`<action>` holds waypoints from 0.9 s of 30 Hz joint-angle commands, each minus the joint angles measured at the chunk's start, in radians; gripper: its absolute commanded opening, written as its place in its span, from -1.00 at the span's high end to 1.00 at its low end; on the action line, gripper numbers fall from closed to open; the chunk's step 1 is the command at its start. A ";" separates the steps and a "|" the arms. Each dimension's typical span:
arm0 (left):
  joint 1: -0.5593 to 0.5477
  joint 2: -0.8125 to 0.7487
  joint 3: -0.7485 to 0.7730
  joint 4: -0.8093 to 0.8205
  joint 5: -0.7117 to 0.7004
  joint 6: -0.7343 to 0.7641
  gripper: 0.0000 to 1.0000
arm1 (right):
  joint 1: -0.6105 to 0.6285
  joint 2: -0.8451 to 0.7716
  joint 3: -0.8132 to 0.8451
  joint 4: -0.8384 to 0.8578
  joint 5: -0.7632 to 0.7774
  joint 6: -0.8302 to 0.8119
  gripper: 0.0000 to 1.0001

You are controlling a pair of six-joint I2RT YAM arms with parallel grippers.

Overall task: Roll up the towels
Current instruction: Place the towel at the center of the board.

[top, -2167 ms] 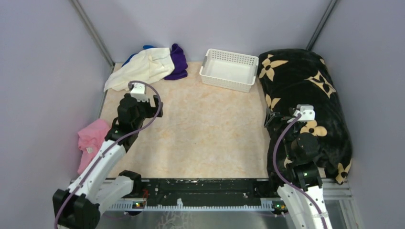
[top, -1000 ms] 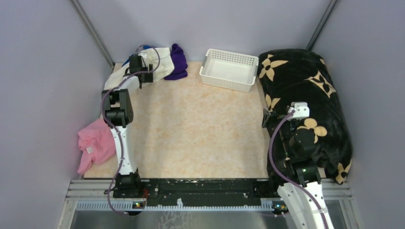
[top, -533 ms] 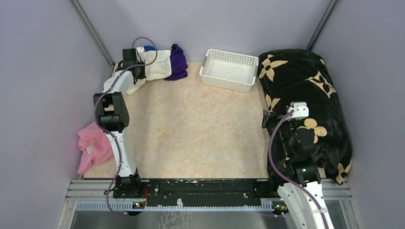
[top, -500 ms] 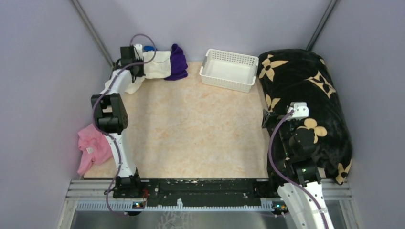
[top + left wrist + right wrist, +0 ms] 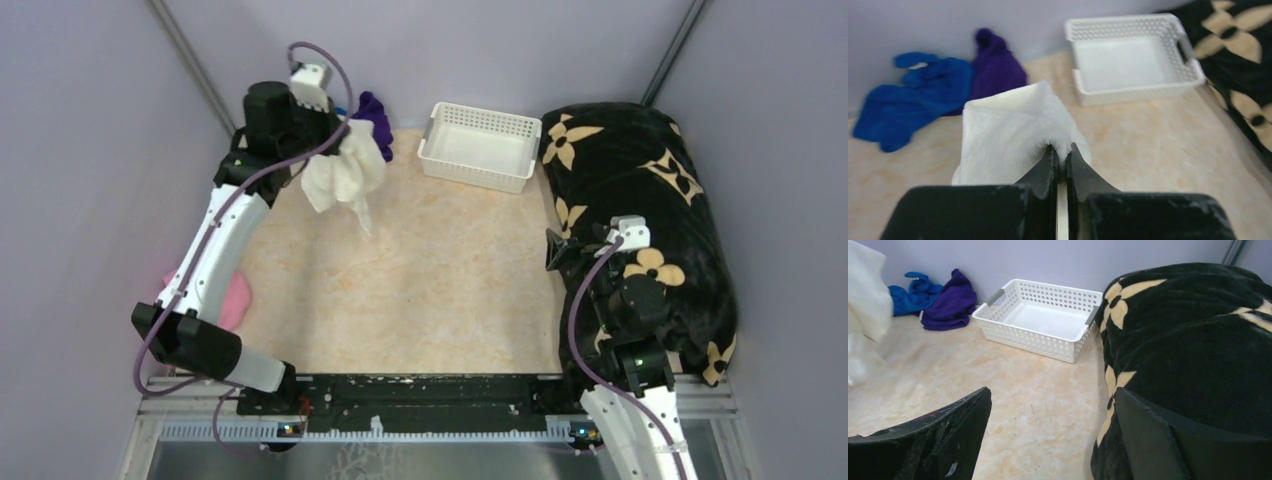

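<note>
While hanging above the table (image 5: 420, 280), held clear of it:
Cream-white towel (image 5: 345, 175): pinched at its upper fold between the left jaws, bunched, draping down from them with a tail pointing at the table.
Left gripper (image 5: 1060, 157): jaws closed tight on that cream-white fold, only a thin strip of cloth between the fingers (image 5: 1045, 167).
Pink cloth (image 5: 235, 300): far behind the left jaws, at the table's left edge, mostly hidden by the left arm.
Blue towel (image 5: 908, 100): ahead and to the left of the left jaws, crumpled on the table against the back wall.
Purple towel (image 5: 995, 67): just right of the blue one, touching it, bunched up ahead of the left jaws.
White basket (image 5: 1133, 57): ahead and to the right of the left jaws, ahead and slightly left of the right jaws, resting on the table.
Right gripper (image 5: 1053, 440): jaws spread wide, gripping nothing, bare table between the fingers.
Black blanket (image 5: 1198, 350): beige flowers, heaped to the right of the right jaws, reaching beneath the right finger.
</note>
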 commanded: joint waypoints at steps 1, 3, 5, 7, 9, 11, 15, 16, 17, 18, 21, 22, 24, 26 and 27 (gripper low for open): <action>-0.163 -0.059 -0.087 -0.061 0.094 -0.050 0.86 | -0.003 0.039 0.081 0.062 -0.086 0.041 -0.84; -0.237 -0.077 -0.111 -0.050 0.129 -0.077 0.80 | -0.003 0.072 0.102 0.053 -0.115 0.055 -0.82; -0.306 -0.090 -0.137 -0.048 0.130 -0.082 0.71 | -0.003 0.110 0.122 0.048 -0.152 0.071 -0.79; -0.343 -0.107 -0.171 -0.053 0.124 -0.077 0.56 | -0.003 0.147 0.141 0.043 -0.194 0.084 -0.77; -0.349 -0.136 -0.230 -0.050 0.117 -0.081 0.41 | -0.003 0.189 0.159 0.035 -0.238 0.099 -0.76; -0.349 -0.177 -0.304 -0.034 0.116 -0.089 0.16 | -0.004 0.229 0.172 0.023 -0.279 0.112 -0.74; -0.350 -0.265 -0.463 0.004 0.147 -0.112 -0.11 | -0.001 0.309 0.165 0.027 -0.348 0.161 -0.72; -0.349 -0.278 -0.496 0.014 0.153 -0.119 -0.14 | -0.001 0.329 0.163 0.027 -0.363 0.178 -0.72; -0.349 -0.289 -0.533 0.026 0.159 -0.127 -0.16 | -0.001 0.348 0.162 0.025 -0.380 0.191 -0.72; -0.349 -0.296 -0.568 0.042 0.166 -0.136 -0.18 | -0.002 0.366 0.161 0.020 -0.398 0.208 -0.71; -0.349 -0.290 -0.646 0.097 0.208 -0.171 -0.24 | -0.002 0.424 0.157 -0.014 -0.411 0.258 -0.69; -0.349 -0.278 -0.663 0.118 0.222 -0.177 -0.27 | -0.001 0.443 0.155 -0.032 -0.407 0.268 -0.68; -0.349 -0.241 -0.674 0.165 0.244 -0.184 -0.31 | -0.001 0.486 0.148 -0.067 -0.407 0.274 -0.65; -0.349 -0.179 -0.649 0.188 0.238 -0.164 -0.32 | -0.001 0.513 0.134 -0.081 -0.404 0.284 -0.63; -0.349 -0.141 -0.621 0.187 0.234 -0.147 -0.33 | -0.002 0.524 0.124 -0.078 -0.402 0.292 -0.63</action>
